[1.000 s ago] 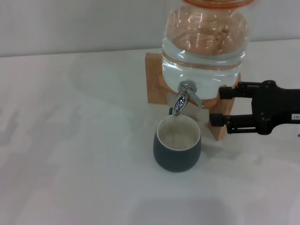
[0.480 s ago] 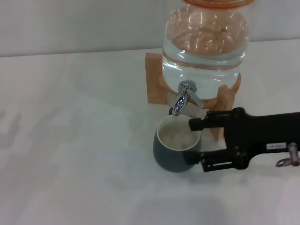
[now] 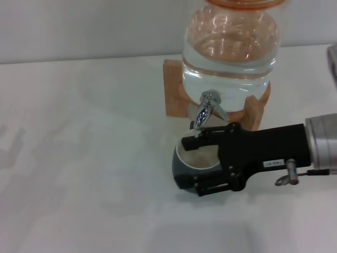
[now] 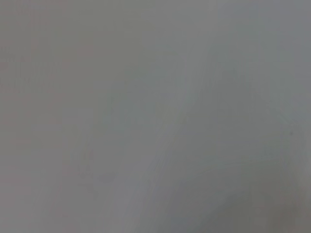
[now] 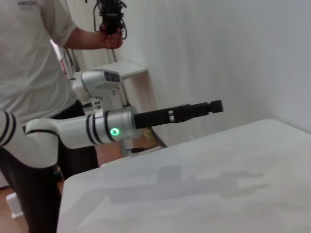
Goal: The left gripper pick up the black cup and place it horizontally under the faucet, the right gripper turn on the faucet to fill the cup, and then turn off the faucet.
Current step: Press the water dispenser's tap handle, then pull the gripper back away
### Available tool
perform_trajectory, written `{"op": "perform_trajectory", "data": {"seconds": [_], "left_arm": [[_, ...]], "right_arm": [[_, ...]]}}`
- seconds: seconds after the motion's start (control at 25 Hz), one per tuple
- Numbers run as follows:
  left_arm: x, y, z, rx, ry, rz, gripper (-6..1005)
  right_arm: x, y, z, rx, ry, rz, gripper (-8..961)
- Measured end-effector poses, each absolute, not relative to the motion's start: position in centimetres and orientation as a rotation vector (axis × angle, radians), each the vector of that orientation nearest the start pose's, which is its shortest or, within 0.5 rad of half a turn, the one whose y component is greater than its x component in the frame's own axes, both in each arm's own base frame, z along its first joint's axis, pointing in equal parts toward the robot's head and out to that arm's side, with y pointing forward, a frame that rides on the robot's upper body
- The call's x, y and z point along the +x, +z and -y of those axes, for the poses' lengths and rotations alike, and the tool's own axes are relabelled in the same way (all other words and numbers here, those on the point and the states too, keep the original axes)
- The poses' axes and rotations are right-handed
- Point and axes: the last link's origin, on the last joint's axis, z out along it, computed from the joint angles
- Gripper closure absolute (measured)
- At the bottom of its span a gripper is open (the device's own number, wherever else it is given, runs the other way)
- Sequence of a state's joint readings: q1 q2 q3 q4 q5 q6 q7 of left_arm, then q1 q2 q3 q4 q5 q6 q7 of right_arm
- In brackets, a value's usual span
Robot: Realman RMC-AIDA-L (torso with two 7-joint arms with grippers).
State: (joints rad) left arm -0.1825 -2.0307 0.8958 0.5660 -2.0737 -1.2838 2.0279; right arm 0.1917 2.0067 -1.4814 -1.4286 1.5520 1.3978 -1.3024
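Swinging in from the jar's right side over the last second, the right gripper (image 3: 192,164), an all-black tool with two long flat parallel fingers and a small white label, now reaches across the black cup (image 3: 185,167), a squat charcoal mug with a cream-white inside. Its fingers are apart, one lying over the far rim just under the spout and the other along the cup's near wall, so they bracket the mug without clearly pinching it. That cup stands upright on the white table (image 3: 84,158), directly below the faucet (image 3: 206,109), a small shiny chrome tap with a downturned spout and thin lever set in the clear glass water jar (image 3: 229,47), which rests on a pale wooden stand (image 3: 172,87). I cannot tell how full the cup is, since the gripper covers most of its mouth. The left gripper (image 5: 204,108), a black claw on a silver-and-white arm with a green light, is held off beyond the table's edge, near a person in a white shirt (image 5: 34,53); whether its fingers are parted I cannot tell. To my eye the lever is the proper target, and the fingers sit lower than it, so the move wants a lift clear of the rim first, then a light sideways nudge on the lever alone, keeping the mug from being dragged out from under the spout.
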Motion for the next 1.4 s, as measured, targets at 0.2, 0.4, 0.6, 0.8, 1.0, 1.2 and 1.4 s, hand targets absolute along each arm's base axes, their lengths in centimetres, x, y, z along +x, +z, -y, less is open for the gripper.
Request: {"op": "perform_trajectory", "data": {"seconds": [0.2,0.4,0.6,0.8,1.0,1.2,1.4], "left_arm": [[-35.0,7.0,-29.4,-1.834,-0.976,0.738,507],[-35.0,7.0,-29.5,-1.833,-0.975,0.738,507],[-35.0,7.0,-29.5,-1.83,-0.974,0.738,507],[-35.1,7.2,-29.5,-1.829,-0.97,0.736,507],[-35.0,7.2,-29.8,-1.829,-0.966,0.735,507],[-35.0,7.2,-29.9,-1.828,-0.964,0.735,507],[-35.0,7.2,-29.9,-1.828,-0.965,0.736,507]], "right_arm": [[15.9,-0.1,-28.6,-2.927,0.663,-0.401,171],[16.1,0.0,-29.6,-2.887,0.659,-0.42,170],[16.6,0.5,-30.2,-2.855,0.636,-0.427,170],[16.9,0.7,-30.1,-2.855,0.63,-0.433,170],[17.2,1.3,-30.2,-2.845,0.619,-0.436,171],[17.8,1.9,-30.4,-2.824,0.608,-0.453,171],[18.1,2.5,-30.5,-2.813,0.612,-0.46,170]]}}
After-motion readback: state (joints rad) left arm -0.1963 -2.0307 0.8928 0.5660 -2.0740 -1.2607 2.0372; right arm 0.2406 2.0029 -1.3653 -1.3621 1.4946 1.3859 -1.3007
